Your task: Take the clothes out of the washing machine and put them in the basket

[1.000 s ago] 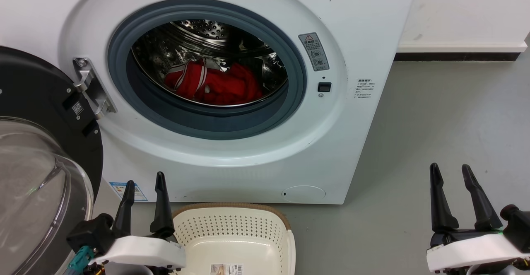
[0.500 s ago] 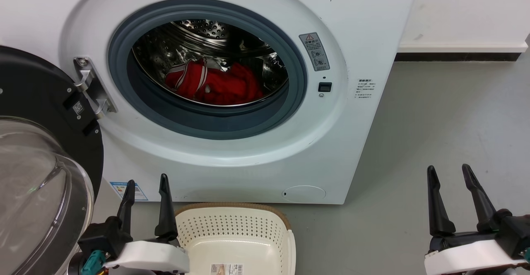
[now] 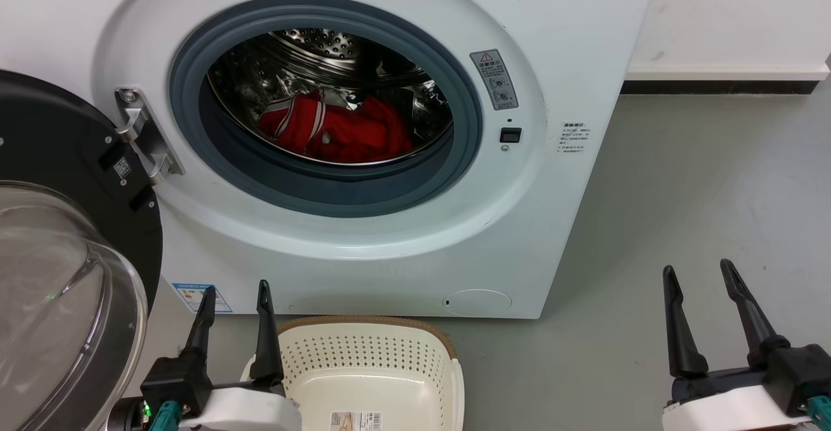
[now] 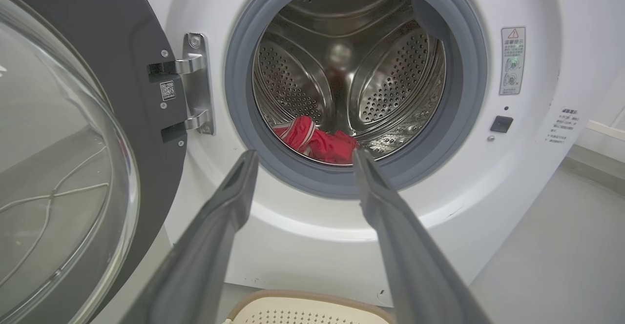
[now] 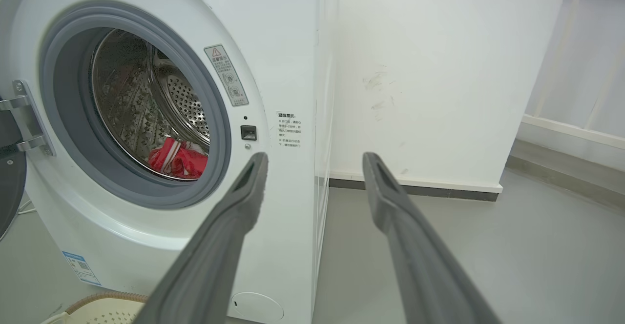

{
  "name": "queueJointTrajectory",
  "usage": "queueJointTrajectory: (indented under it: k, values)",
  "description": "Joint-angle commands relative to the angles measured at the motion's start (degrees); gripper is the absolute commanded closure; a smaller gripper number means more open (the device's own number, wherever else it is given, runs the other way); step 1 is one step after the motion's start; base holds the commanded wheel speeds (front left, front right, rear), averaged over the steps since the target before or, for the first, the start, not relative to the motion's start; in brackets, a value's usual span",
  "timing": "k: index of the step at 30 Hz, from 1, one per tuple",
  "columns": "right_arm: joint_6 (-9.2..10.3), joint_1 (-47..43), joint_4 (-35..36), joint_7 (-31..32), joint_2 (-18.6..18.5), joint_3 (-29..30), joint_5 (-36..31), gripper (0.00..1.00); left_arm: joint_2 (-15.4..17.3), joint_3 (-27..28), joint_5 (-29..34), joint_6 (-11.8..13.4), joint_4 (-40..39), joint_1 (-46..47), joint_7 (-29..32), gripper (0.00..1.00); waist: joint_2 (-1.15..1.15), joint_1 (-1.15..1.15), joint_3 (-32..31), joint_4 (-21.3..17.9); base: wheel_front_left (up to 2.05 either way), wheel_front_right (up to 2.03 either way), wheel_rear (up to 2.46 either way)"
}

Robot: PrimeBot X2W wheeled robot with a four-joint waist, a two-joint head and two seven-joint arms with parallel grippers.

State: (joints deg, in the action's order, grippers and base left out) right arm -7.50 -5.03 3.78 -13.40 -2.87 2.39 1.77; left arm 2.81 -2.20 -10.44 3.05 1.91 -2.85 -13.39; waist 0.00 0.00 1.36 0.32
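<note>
The white washing machine (image 3: 571, 22) (image 4: 532, 177) (image 5: 288, 36) stands with its black-rimmed glass door (image 3: 58, 269) (image 4: 63, 133) swung open to the left. Red clothes (image 3: 337, 129) (image 4: 317, 141) (image 5: 178, 160) with white stripe trim lie at the bottom of the steel drum. The cream basket (image 3: 373, 359) (image 4: 307, 309) (image 5: 100, 309) sits on the floor in front of the machine and holds no clothes. My left gripper (image 3: 237, 291) (image 4: 302, 155) is open beside the basket's left rim. My right gripper (image 3: 698, 272) (image 5: 315, 158) is open over the floor, right of the machine.
Grey floor (image 3: 701, 178) spreads to the right of the machine. A white wall (image 3: 733, 9) with a dark baseboard runs behind it. The open door takes up the space at the lower left.
Both grippers have sunk slightly lower in the head view, the left one drifting right toward the basket and the right one drifting left. The clothes and basket have not moved.
</note>
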Motion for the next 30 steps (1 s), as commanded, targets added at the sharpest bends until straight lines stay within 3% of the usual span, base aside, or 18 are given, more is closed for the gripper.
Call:
queueJointTrajectory:
  k: [1,15,30]
  values:
    - [0.02,-0.77,0.53,-0.38,-0.02,-0.1,-0.87,0.0,0.11,-0.14,1.01,0.27,-0.09,-0.36,-0.5,0.0,0.0,0.0,0.01,0.0,0.0,0.0,0.0]
    - [0.02,-1.59,0.63,-1.9,-0.01,0.03,-5.71,0.0,0.12,-0.47,5.48,0.43,1.43,-1.19,-1.89,0.0,0.0,0.0,0.12,0.0,0.0,0.0,0.0]
    - [0.02,-1.98,-1.23,-1.82,-0.01,0.14,-3.38,0.0,0.11,-0.25,5.02,0.49,2.58,-1.2,-1.9,0.0,0.0,0.0,0.07,-0.01,0.0,0.0,0.0]
